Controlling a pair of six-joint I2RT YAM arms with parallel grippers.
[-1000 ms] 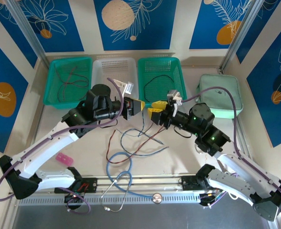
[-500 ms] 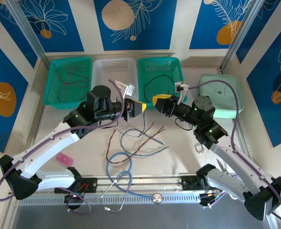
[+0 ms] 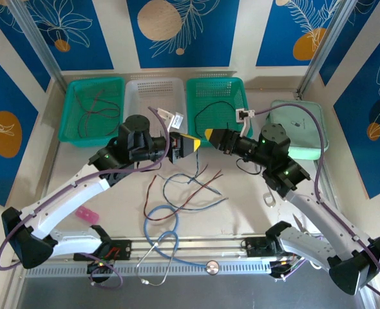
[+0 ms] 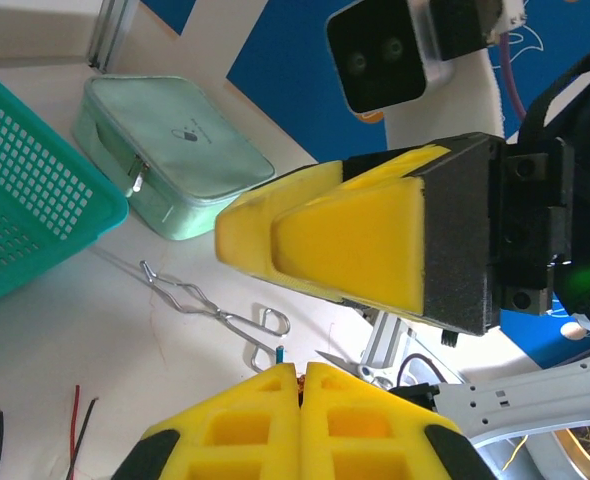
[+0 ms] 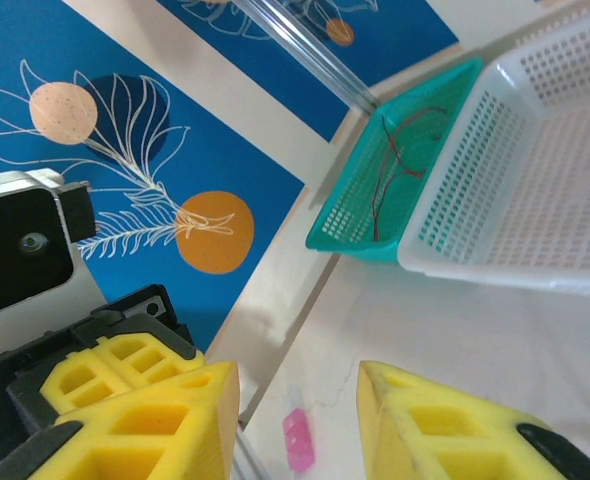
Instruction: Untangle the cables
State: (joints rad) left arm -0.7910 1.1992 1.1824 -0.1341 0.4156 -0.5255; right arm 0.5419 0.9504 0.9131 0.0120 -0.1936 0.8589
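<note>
Sprawling across the counter [image 3: 241,203], tangled cables [image 3: 187,187] stretched roughly 8 to 2 o'clock, left end effector [image 3: 197,143] clenched, right end effector [image 3: 209,134] released.

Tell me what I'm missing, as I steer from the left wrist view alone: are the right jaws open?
Observer: Yes, the right gripper has its jaws apart, nothing between them.
Operator: Where is the tangle?
Observer: The tangled cables lie on the table below the left gripper; a thin cable seems to hang from its shut jaws into them.
Operator: Any cables sorted?
Observer: The far-left green basket holds red and dark cables.
</note>
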